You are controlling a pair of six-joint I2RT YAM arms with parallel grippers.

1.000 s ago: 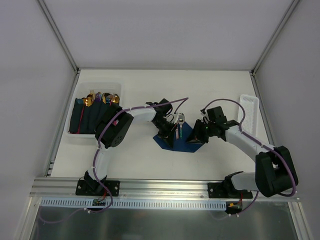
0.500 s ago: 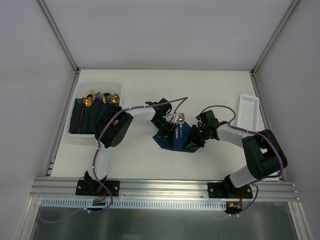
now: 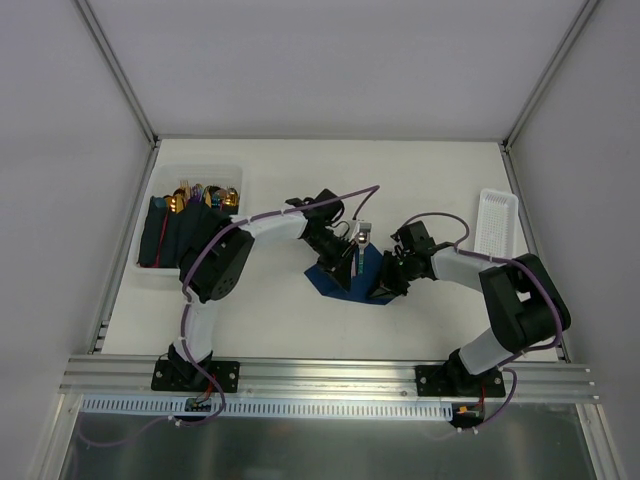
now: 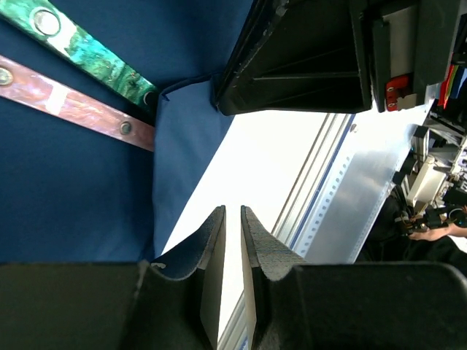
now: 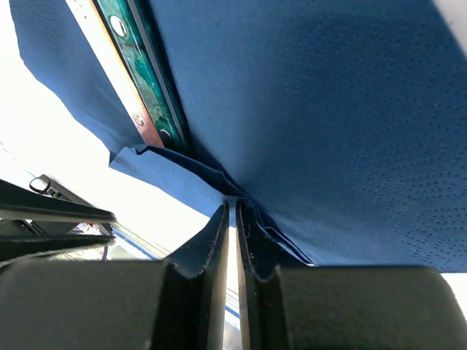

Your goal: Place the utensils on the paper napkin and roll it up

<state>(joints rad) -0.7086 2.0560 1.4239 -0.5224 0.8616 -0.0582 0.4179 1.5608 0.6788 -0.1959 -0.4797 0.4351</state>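
The left arm (image 3: 270,226) and right arm (image 3: 462,268) are white tubular links joined by bulky black joint housings (image 3: 522,305). A thin purple cable (image 3: 350,196) loops along each. Flat black base plates (image 3: 195,375) sit beneath. The left gripper (image 4: 233,213) and right gripper (image 5: 232,208) have black wedge-shaped fingers (image 4: 211,251) with finely grained faces.

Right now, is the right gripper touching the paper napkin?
Touching. The right wrist view shows the creased edge of the paper napkin bunched against the tips of the right gripper, with no gap.
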